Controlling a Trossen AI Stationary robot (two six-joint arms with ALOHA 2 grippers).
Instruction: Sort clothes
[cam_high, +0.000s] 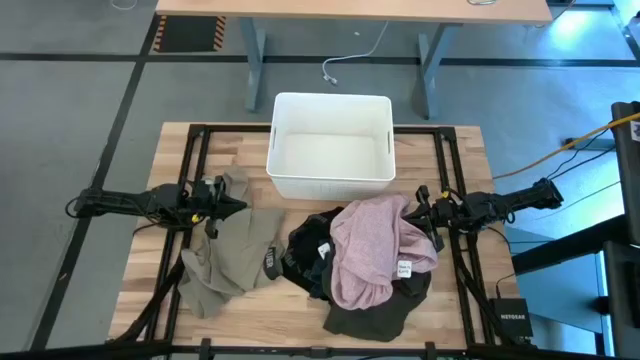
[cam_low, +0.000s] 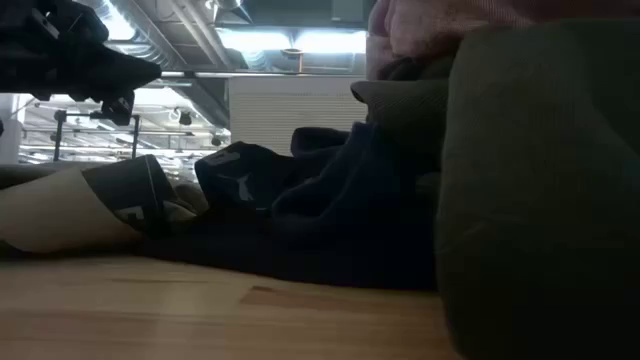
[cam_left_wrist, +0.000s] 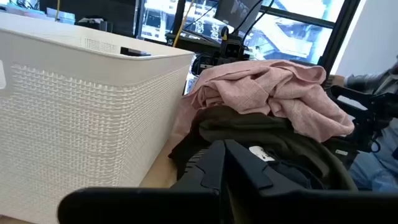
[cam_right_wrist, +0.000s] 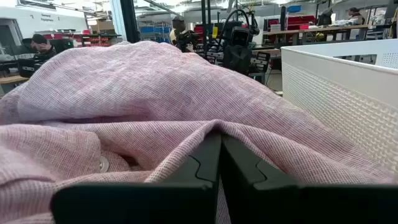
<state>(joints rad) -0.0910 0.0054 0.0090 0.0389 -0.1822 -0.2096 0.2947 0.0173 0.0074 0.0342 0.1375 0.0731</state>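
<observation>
Four garments lie on the wooden table. The khaki-olive one (cam_high: 225, 255) is at the left. The black one with white labels (cam_high: 305, 255) is in the middle. The pale pink knit (cam_high: 375, 245) with a white tag (cam_high: 404, 268) lies on top of the dark olive-grey one (cam_high: 375, 315). My left gripper (cam_high: 238, 206) is shut and empty, held in the air over the khaki garment's far end; it also shows in the low view (cam_low: 140, 72). My right gripper (cam_high: 422, 208) is shut, with its tips at the pink knit's right side (cam_right_wrist: 186, 93). My right gripper comes level from the table's right side, its shut fingertips (cam_right_wrist: 221, 140) against the pink knit's right side (cam_right_wrist: 221, 121). I cannot tell whether they touch the cloth or stand just before it. The knit rests heaped on the pile.
A white rectangular bin (cam_high: 330, 98) stands at the table's far middle, between the two grippers and beyond them; its wall also shows in the left wrist view (cam_left_wrist: 74, 112) and in the right wrist view (cam_right_wrist: 348, 93). Bare wood lies along the near edge (cam_low: 200, 310). People sit in the room behind (cam_right_wrist: 37, 43).
</observation>
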